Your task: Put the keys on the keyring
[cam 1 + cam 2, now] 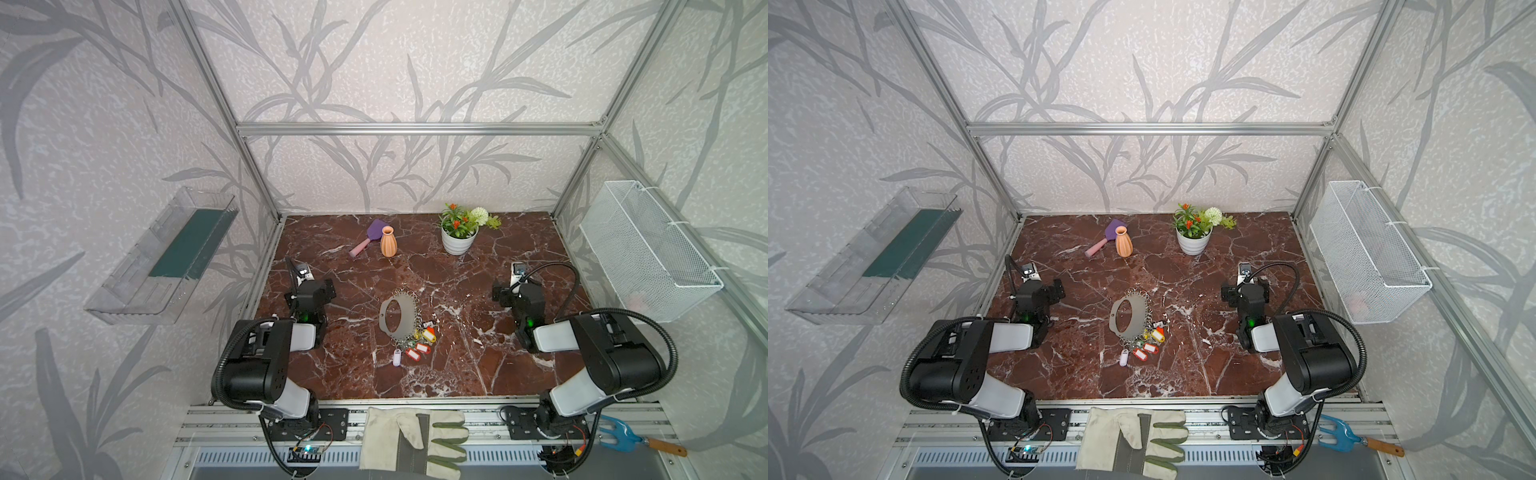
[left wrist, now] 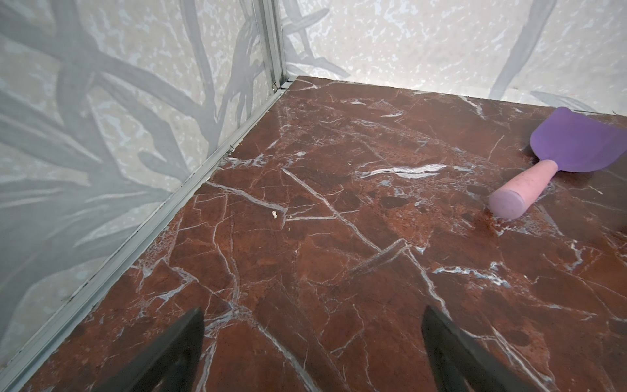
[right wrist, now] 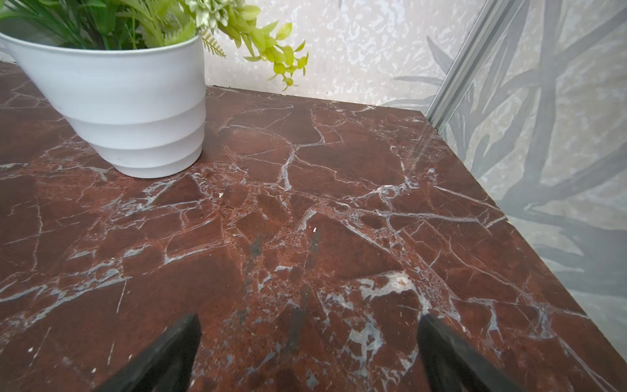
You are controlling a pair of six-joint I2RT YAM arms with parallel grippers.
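Both pairs of fingers are standing wide open and gripping nothing. The left fingers [image 2: 183, 346] are hovering over bare tabletop [image 2: 339, 220] and aiming at the far left corner, with only a purple scoop [image 2: 576, 142] ahead of them. The right fingers [image 3: 169, 353] are aiming towards the far right corner, past a white plant pot [image 3: 135, 112].

Neither wrist view is catching the task's things, so I am working from the top views. There the keyring [image 1: 409, 318] is lying flat in the middle of the tabletop, between the two arms. It is sitting inward of both sets of fingers and nearer the front edge than where they are pointing, so I am judging that either arm will have to swing in towards the centre and pull back.

The keyring's long axis is running roughly far-to-near, leaning slightly, and its big oval hole is following the same line. The keys [image 1: 422, 347] are fanning out from its near right end, touching the fringe of small rings, with their tags pointing towards the front edge and the right. I cannot tell whether any is already threaded.

I am judging the plate a shade nearer the left fingers, and the keys about midway between the two.
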